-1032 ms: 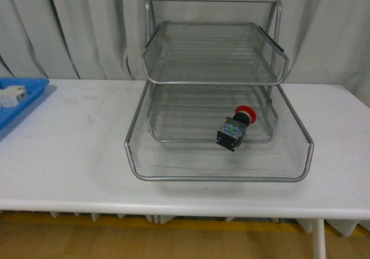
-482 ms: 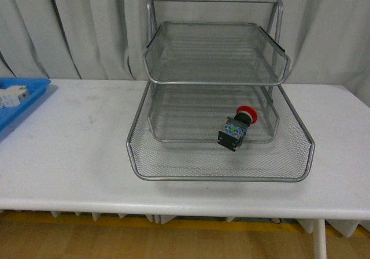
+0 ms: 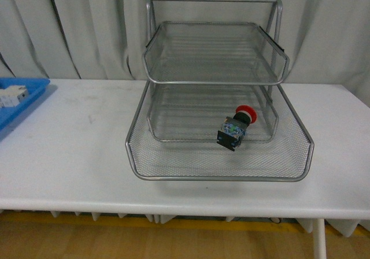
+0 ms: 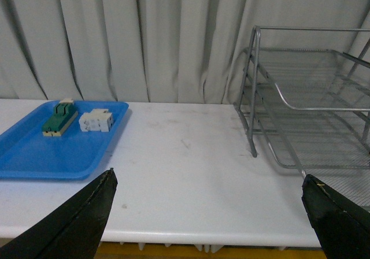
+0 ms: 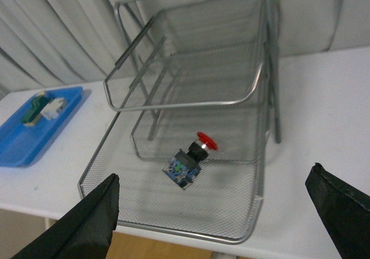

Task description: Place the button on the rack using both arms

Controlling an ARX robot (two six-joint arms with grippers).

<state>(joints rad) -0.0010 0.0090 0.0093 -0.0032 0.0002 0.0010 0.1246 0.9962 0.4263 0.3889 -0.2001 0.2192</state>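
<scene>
Button: the button (image 3: 236, 128) lies on its side in the bottom tier of the rack (image 3: 219, 166), right of the middle, red cap toward the far right, blue-green base toward the near left.
Rack: silver wire mesh, two tiers, standing on the worktop (image 3: 69, 155) a little right of centre; the upper tier holds nothing.
Worktop: white, faintly scuffed, with a pale pleated curtain (image 3: 87, 28) close behind it and wood-toned floor below the near edge.
Tray: a blue tray (image 4: 52, 155) at the far left carries a green-and-cream block (image 4: 59, 118) and a white block (image 4: 95, 121) side by side.
Left end effector (image 4: 208, 213): spread wide, grasping nothing, short of the near edge, facing bare worktop between tray and rack.
Right end effector (image 5: 225, 213): spread wide, grasping nothing, on the near side of the rack, apart from the button.
</scene>
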